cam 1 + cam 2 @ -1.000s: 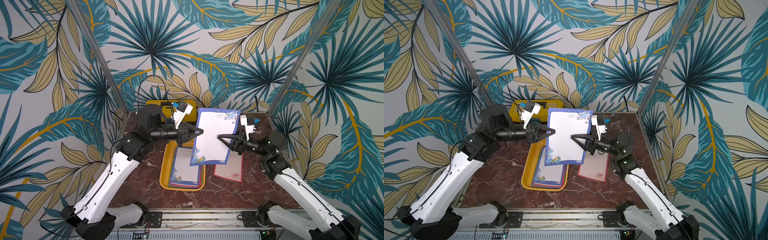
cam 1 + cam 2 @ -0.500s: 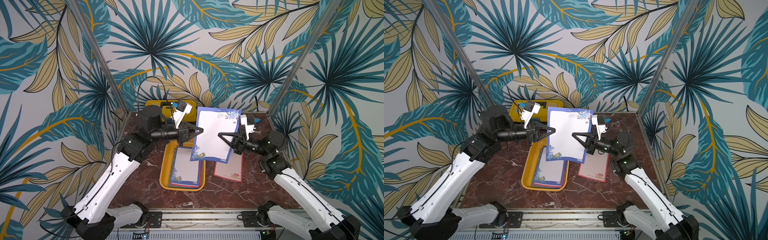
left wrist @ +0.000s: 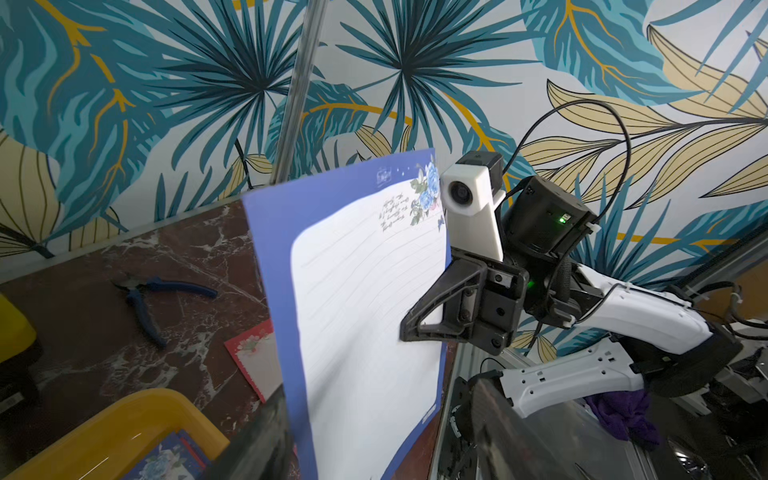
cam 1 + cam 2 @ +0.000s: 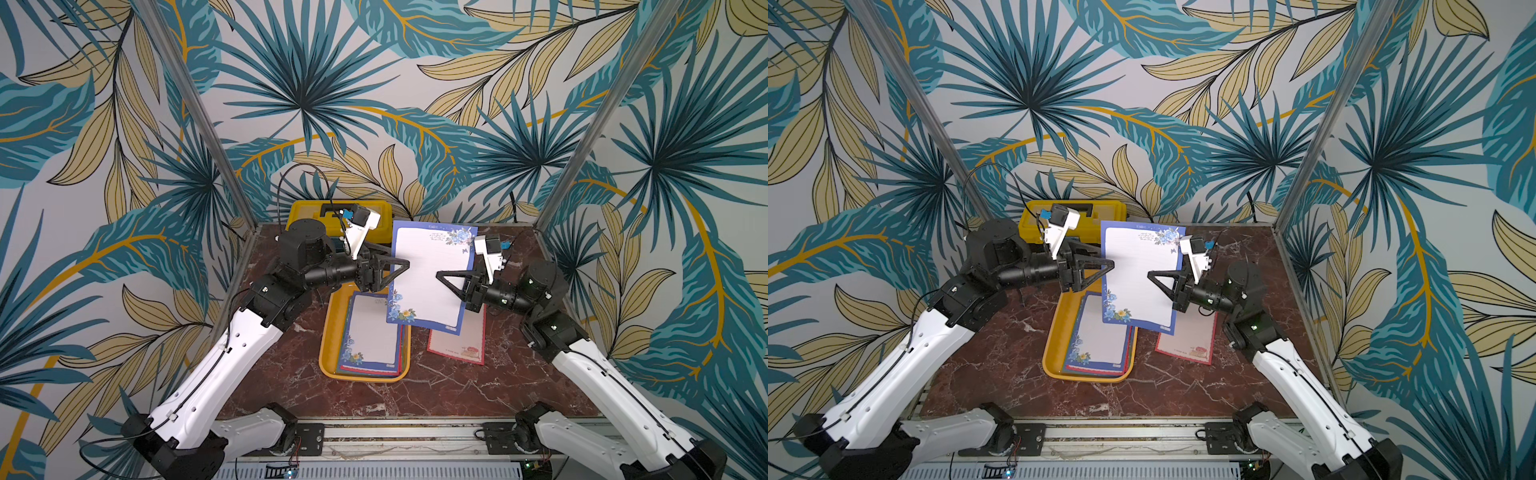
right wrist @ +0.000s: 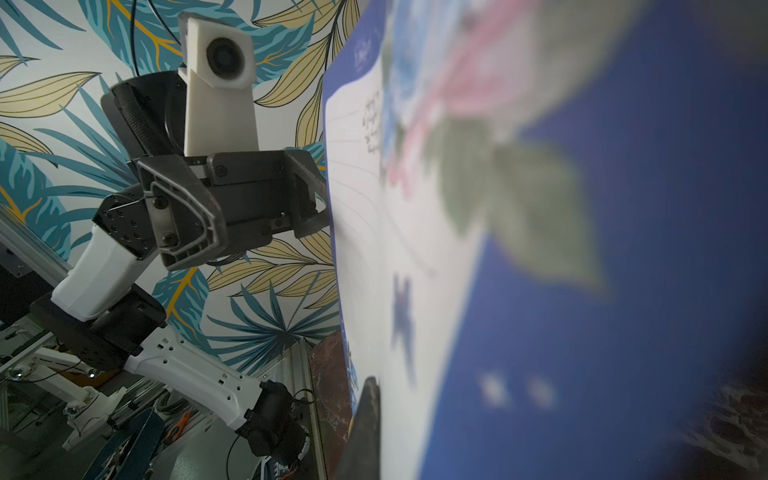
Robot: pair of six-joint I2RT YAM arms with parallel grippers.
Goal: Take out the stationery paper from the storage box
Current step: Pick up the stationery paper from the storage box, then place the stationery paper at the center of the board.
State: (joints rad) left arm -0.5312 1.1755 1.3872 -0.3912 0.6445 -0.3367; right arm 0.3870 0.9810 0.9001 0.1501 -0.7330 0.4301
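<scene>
A blue floral sheet of stationery paper (image 4: 430,278) (image 4: 1140,282) hangs upright in the air above the table. My right gripper (image 4: 439,275) (image 4: 1151,275) is shut on its right edge, and the sheet fills the right wrist view (image 5: 540,291). My left gripper (image 4: 405,264) (image 4: 1111,266) is at the sheet's left edge with its jaws open; its fingers (image 3: 257,440) stand wide apart with the sheet (image 3: 365,311) loose between them. The orange-yellow storage box (image 4: 328,345) (image 4: 1052,345) lies below, holding more sheets (image 4: 370,332).
A red-bordered sheet (image 4: 461,343) (image 3: 253,361) lies flat on the marble table to the right of the box. A yellow toolbox (image 4: 303,210) stands at the back behind my left arm. Blue-handled pliers (image 3: 153,299) lie on the table near the back right.
My left gripper has opened and let go of the sheet's left edge. My right gripper has shut on the right edge. The sheet has stayed in nearly the same place.
</scene>
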